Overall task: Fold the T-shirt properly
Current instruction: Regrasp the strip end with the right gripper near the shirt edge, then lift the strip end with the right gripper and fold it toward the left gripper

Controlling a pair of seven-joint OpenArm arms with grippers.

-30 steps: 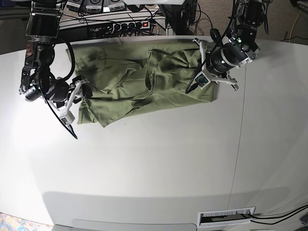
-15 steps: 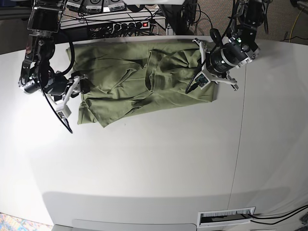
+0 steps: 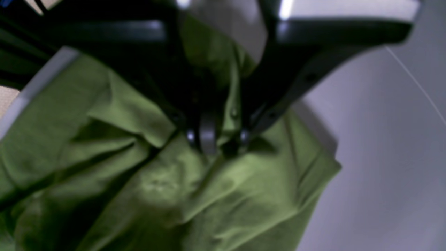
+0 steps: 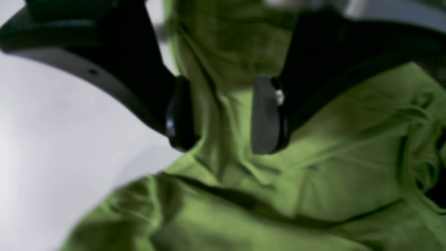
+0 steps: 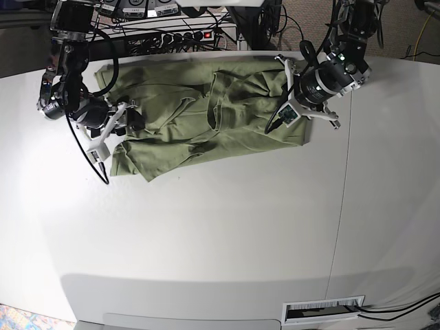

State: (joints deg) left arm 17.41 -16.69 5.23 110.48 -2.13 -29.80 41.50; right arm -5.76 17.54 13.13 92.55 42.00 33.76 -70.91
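Two wrist views give us what the base view hides: the left tool is clamped on a raised fold of the T-shirt, while the right tool stands wide apart over cloth at the shirt's edge, gripping nothing. From the base view we see the crumpled shirt lying across the far side of the worktop.

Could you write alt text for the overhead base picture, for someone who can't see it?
A wrinkled olive-green T-shirt lies spread along the far edge of a white table, with a robot arm at each end. The left gripper is pinched shut on the shirt's cloth, while the right gripper sits open over the other end. Cables and a power strip lie behind the table.
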